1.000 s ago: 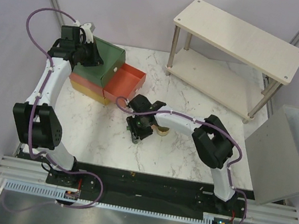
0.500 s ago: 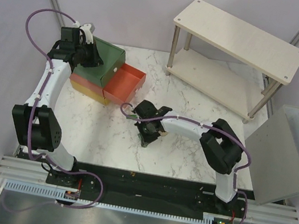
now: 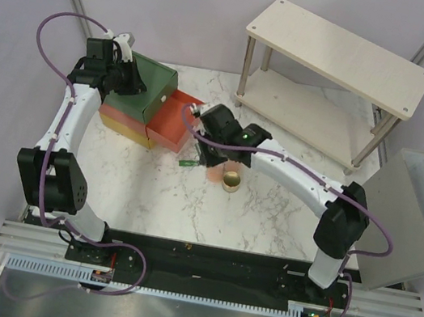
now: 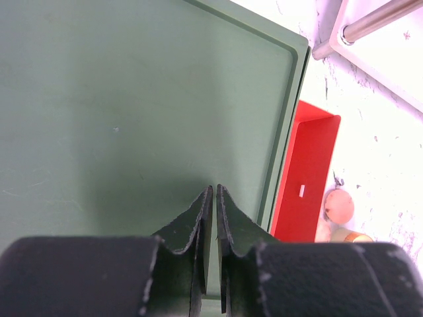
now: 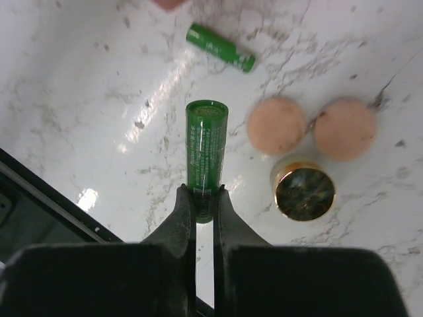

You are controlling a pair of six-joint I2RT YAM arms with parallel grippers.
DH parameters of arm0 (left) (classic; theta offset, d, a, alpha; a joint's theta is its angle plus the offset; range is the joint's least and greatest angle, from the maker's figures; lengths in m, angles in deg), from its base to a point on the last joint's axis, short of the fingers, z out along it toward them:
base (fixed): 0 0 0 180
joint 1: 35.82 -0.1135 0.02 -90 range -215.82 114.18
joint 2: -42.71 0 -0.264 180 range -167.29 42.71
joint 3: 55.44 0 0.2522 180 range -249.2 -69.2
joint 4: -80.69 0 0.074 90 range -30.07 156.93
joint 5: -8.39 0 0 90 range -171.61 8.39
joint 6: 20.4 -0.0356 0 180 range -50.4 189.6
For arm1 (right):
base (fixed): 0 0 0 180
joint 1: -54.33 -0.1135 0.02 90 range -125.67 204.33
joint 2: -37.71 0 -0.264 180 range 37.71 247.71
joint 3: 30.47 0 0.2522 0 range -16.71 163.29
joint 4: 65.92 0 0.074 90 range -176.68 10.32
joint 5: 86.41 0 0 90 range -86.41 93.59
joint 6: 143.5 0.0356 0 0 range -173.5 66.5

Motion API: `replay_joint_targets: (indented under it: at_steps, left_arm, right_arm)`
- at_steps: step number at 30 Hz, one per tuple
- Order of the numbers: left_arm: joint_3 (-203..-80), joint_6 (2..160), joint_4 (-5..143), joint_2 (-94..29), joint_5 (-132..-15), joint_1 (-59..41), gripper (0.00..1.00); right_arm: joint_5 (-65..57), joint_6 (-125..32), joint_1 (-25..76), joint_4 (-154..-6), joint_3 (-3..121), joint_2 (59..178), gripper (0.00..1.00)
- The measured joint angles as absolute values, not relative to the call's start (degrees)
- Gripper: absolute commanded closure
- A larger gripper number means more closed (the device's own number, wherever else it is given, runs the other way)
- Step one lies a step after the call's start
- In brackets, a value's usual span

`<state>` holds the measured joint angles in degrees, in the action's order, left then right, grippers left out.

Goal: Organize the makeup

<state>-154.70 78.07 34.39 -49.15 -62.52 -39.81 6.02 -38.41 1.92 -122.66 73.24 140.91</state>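
The green tube (image 5: 206,152) is pinched at its near end by the right gripper (image 5: 203,193), with both fingers clamped tight on it. Its long axis is lined up with the fingers, so it's pointed straight away from the wrist, round cap end outward. In the wrist view it runs straight up the frame. There it's seen to the left of the gold pot (image 5: 305,191), near it but not touching. The far end isn't touching the marble table (image 5: 79,99).

The two pink discs (image 5: 276,125) are laid flat side by side just beyond the gold pot, both right beside its rim. A smaller green stick (image 5: 220,47) is lying flat farther out from the pot, past the tube's cap. It's angled diagonally, so it isn't lined up with the held tube at all.

From the top camera, the right gripper is found just up and left of the gold pot, between the pot and the pulled-out orange drawer (image 3: 176,119) of the drawer box (image 3: 136,100).

The left gripper (image 4: 215,191) is well apart from the gold pot, hung over the green top of the drawer box. Its fingers are pressed together and nothing is seen between them. One pink disc is caught low on the right of that wrist view, past the drawer, with what looks like the pot's rim just under it.
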Motion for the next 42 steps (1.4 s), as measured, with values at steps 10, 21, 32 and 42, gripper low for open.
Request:
replay_joint_targets:
  at_steps: [10,21,32,42]
  left_arm:
    - [-154.70,78.05,34.37,-49.08,-62.52,-39.81,0.84]
    - [-154.08,78.05,34.44,-48.49,-62.58,-39.81,0.84]
    - [-153.95,78.05,34.57,-48.38,-62.63,-39.81,0.84]
    - [-153.71,78.05,34.65,-48.21,-62.67,-39.81,0.84]
  right_arm:
    - [1.78,-38.48,8.92,-120.78,104.74,156.78,0.94]
    - [-4.29,-35.15,8.37,-121.65,114.77,171.66,0.35]
    - [-1.30,-38.74,8.22,-115.80,102.66,161.33,0.12]
    - [-4.18,-48.29,9.03,-105.72,77.88,144.19,0.09]
